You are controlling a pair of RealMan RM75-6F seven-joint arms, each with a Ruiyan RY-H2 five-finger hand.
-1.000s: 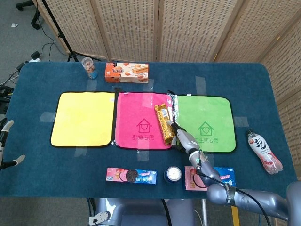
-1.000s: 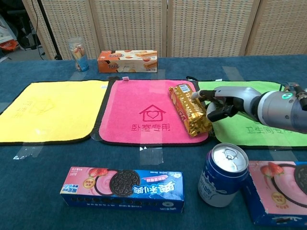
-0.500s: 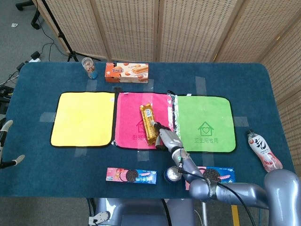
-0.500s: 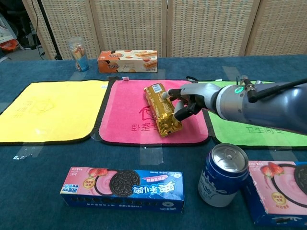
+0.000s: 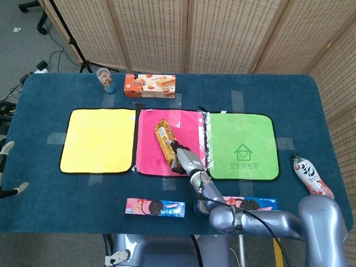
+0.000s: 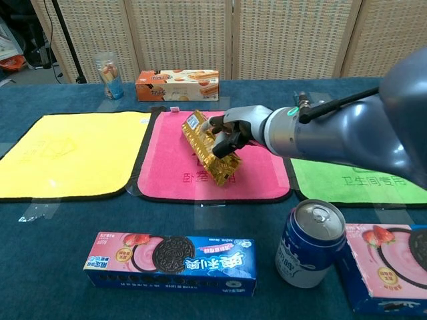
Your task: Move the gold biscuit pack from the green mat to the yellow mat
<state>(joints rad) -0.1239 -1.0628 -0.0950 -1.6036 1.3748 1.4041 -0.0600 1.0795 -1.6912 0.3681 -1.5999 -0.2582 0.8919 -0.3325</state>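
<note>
Gold biscuit pack, head view: the gold biscuit pack (image 5: pixel 164 141) is over the pink mat (image 5: pixel 151 127), its long side running diagonally, between the yellow mat (image 5: pixel 98 141) and the green mat (image 5: pixel 243 146).
Right hand, head view: the right hand (image 5: pixel 182 160) holds the pack at its near end, fingers wrapped round it.
Left hand, head view: only a sliver of the left hand (image 5: pixel 6 169) shows at the left edge of the frame; its fingers stand wide apart.
Counter, head view: the blue counter (image 5: pixel 267 94) carries an orange biscuit box (image 5: pixel 149 85) and a clear cup (image 5: pixel 104 80) along the far edge, a bottle (image 5: pixel 312 177) at the right, and a blue cookie pack (image 5: pixel 154 207) near the front edge.
Gold biscuit pack, chest view: the pack (image 6: pixel 209 147) is tilted, with its far end raised, above the pink mat (image 6: pixel 167 167).
Right hand, chest view: the right hand (image 6: pixel 233 130) grips the pack from the right side, fingers (image 6: pixel 224 141) curled on the wrapper.
Mats, chest view: the yellow mat (image 6: pixel 63 153) lies to the left of the pink one, the green mat (image 6: pixel 353 181) to the right.
Front of counter, chest view: a blue can (image 6: pixel 310 242) stands near the front, just beside a pink-and-blue cookie box (image 6: pixel 383 263); the blue cookie pack (image 6: pixel 172 263) lies to its left.
</note>
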